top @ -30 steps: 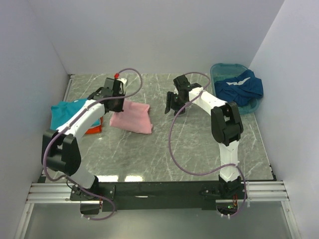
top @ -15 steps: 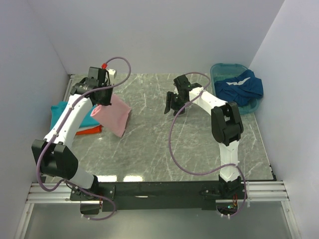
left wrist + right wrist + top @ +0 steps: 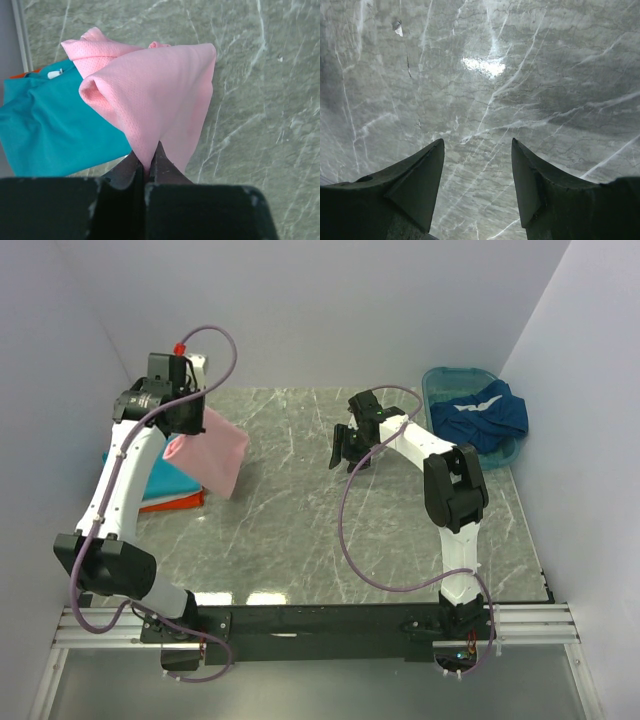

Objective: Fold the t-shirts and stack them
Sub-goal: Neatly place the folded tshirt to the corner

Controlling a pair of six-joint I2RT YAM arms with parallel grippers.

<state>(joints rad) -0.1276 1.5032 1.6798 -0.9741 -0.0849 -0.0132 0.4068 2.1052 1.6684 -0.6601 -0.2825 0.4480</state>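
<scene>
A folded light pink t-shirt (image 3: 218, 452) hangs in the air over the left side of the table, pinched at one edge by my left gripper (image 3: 185, 430), which is shut on it. In the left wrist view the pink t-shirt (image 3: 155, 95) droops from the closed left gripper (image 3: 148, 152). Below it on the table lies a teal t-shirt (image 3: 168, 480) (image 3: 45, 125) on top of an orange t-shirt (image 3: 178, 503). A dark blue t-shirt (image 3: 485, 412) with white trim lies in the basin. My right gripper (image 3: 348, 450) (image 3: 477, 145) hovers open over bare marble with nothing between its fingers.
A teal plastic basin (image 3: 445, 378) stands at the back right corner. White walls close in the table on three sides. The marble tabletop (image 3: 330, 530) stretches between the two arms.
My left gripper has lifted the pink t-shirt off the table and carried it left and back, toward the teal and orange stack. The right arm has barely moved.
</scene>
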